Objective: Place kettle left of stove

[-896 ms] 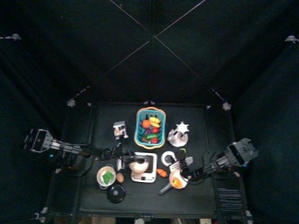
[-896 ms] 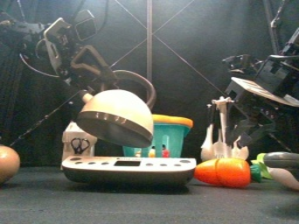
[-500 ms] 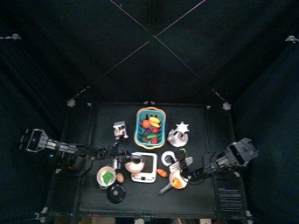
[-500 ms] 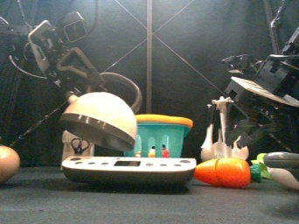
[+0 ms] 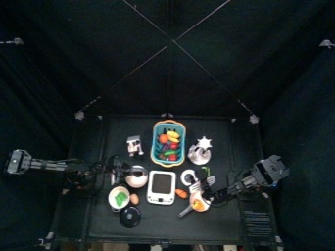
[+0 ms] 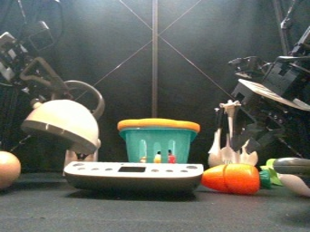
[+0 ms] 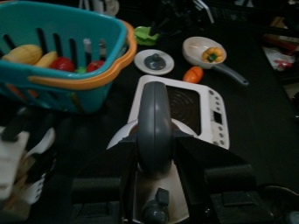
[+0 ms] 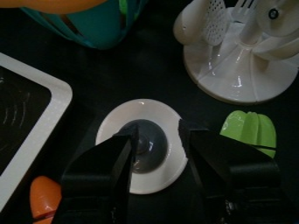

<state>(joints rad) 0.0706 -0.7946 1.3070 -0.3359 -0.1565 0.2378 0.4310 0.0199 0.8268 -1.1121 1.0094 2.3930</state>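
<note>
The kettle (image 6: 63,127) is now carried further to the left than a moment ago, and the stove (image 6: 133,175) is fully uncovered in the front view; the kettle hangs tilted in the air just left of the stove, above the table (image 6: 145,210); the left gripper (image 7: 155,140) is clamped on the kettle's handle; the right gripper (image 8: 152,149), jaws apart, rests above a white dish (image 8: 142,156).

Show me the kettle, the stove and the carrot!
kettle (image 6: 63,125): front view, on its rounded body.
stove (image 5: 161,187): top view, middle of the white slab.
carrot (image 6: 233,178): front view, on its orange body.
</note>
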